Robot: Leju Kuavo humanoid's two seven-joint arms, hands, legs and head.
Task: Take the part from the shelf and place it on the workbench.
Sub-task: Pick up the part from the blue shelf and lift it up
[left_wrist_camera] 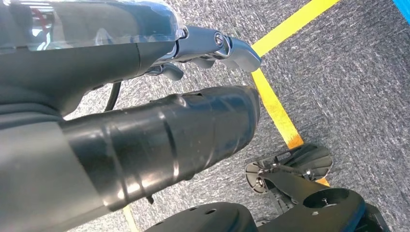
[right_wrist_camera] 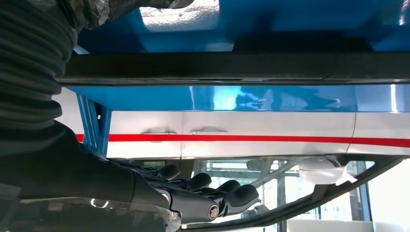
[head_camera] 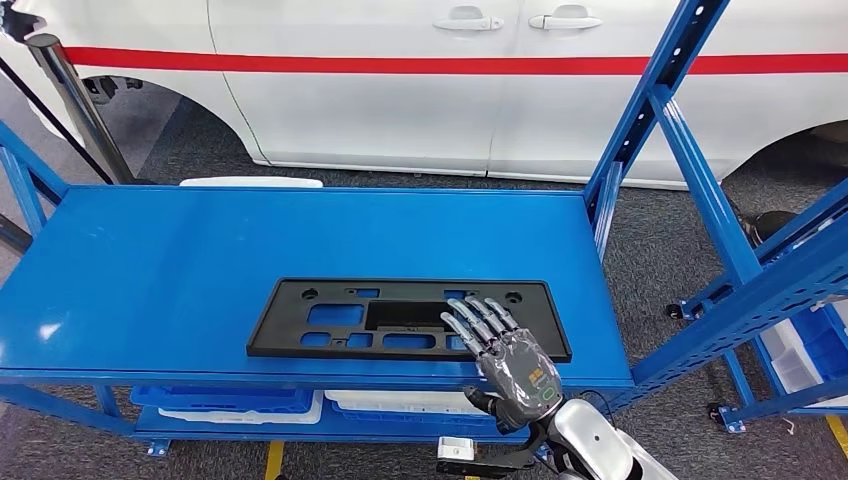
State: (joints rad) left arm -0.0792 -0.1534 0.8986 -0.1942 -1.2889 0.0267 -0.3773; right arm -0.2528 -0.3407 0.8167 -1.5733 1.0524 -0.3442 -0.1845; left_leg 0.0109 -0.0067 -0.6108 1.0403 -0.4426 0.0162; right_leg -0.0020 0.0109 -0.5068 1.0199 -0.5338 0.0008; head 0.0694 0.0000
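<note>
Lower middle of the head view, the right hand point(head_camera: 510, 352) hovers open-fingered over the black part point(head_camera: 330, 318) on the shelf point(head_camera: 150, 270); can't tell about the left hand point(left_wrist_camera: 159, 130).

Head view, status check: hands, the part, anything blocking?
Right hand open, fingers spread over the black part's near right end. Left hand hanging above the floor, holding nothing. Part lies flat on the blue shelf. Nothing blocking.

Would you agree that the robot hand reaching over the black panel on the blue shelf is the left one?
Not quite: it is the right robot hand, as the head view shows it entering from the lower right. It does reach over the black panel, which lies flat on the blue shelf.
</note>
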